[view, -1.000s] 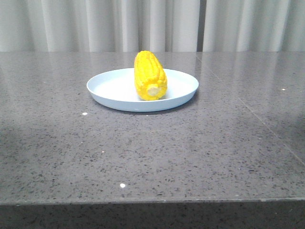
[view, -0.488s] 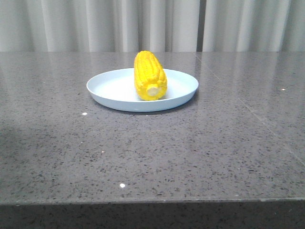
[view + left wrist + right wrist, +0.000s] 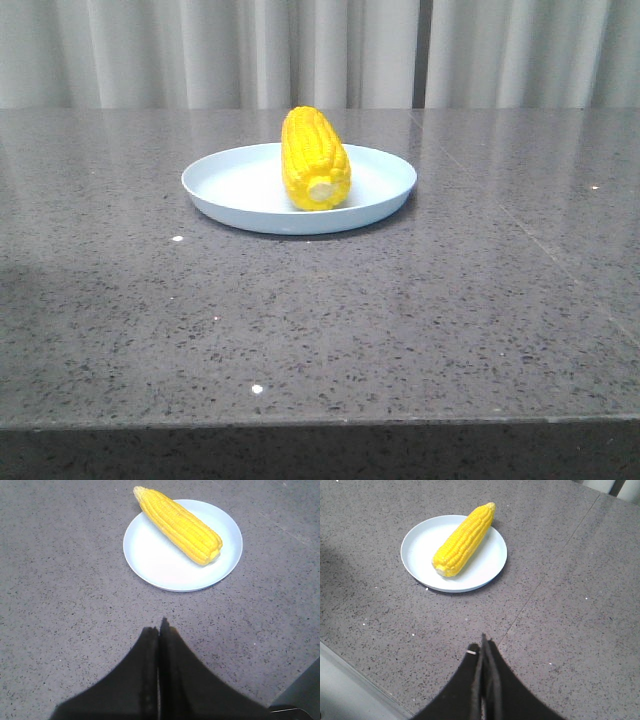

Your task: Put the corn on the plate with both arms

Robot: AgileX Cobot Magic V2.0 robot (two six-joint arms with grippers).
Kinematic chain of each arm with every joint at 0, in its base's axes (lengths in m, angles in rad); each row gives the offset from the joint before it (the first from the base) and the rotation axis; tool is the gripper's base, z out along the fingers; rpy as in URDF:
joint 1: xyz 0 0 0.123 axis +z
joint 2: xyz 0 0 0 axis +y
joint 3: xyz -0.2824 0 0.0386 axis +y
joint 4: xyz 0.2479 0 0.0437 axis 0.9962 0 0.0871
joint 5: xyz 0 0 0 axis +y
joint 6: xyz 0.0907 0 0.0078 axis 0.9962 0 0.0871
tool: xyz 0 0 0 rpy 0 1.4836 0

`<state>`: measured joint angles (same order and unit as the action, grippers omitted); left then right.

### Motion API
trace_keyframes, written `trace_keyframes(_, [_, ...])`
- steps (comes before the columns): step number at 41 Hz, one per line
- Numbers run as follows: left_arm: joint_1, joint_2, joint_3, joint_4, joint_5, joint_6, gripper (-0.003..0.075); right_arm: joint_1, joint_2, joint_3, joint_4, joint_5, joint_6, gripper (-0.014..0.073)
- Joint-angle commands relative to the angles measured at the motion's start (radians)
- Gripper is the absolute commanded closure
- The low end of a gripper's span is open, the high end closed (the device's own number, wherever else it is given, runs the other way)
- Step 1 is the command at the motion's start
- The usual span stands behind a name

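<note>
Corn (image 3: 315, 160) on plate (image 3: 235, 185), unchanged.

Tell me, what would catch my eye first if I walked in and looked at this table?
The bright-yellow corn cob stands out first, lying on the pale-blue plate toward the far middle of the speckled grey table, its pale cut end facing the camera and its tip reaching over the far rim. Next, in each wrist view, a dark gripper, left and right, jaws shut and empty, hangs over bare tabletop away from the plate.
</note>
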<state>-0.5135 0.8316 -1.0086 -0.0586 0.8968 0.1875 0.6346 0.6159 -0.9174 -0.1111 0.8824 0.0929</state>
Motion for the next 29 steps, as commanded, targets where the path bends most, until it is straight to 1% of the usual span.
trace_keyframes(1, [-0.008, -0.004, -0.024, -0.007, -0.074, -0.007, 0.0741, -0.005, 0.002, -0.024, 0.002, -0.079, -0.01, 0.0662])
trace_keyframes(18, [-0.006, -0.011, -0.018, 0.003, -0.077, -0.007, 0.0741, -0.005, 0.002, -0.024, 0.001, -0.078, -0.01, 0.0662])
trace_keyframes(21, [0.029, -0.035, -0.008, 0.081, -0.102, -0.007, 0.0741, -0.005, 0.002, -0.024, 0.001, -0.078, -0.01, 0.0662])
trace_keyframes(23, [0.067, -0.059, 0.017, 0.097, -0.141, -0.007, 0.0741, -0.005, 0.002, -0.024, 0.001, -0.077, -0.01, 0.0662])
trace_keyframes(26, [0.136, -0.104, 0.075, 0.097, -0.223, -0.007, 0.0741, -0.005, 0.002, -0.024, 0.001, -0.077, -0.01, 0.0662])
trace_keyframes(29, [0.219, -0.164, 0.167, 0.097, -0.342, -0.007, 0.0741, -0.005, 0.002, -0.024, 0.001, -0.078, -0.01, 0.0662])
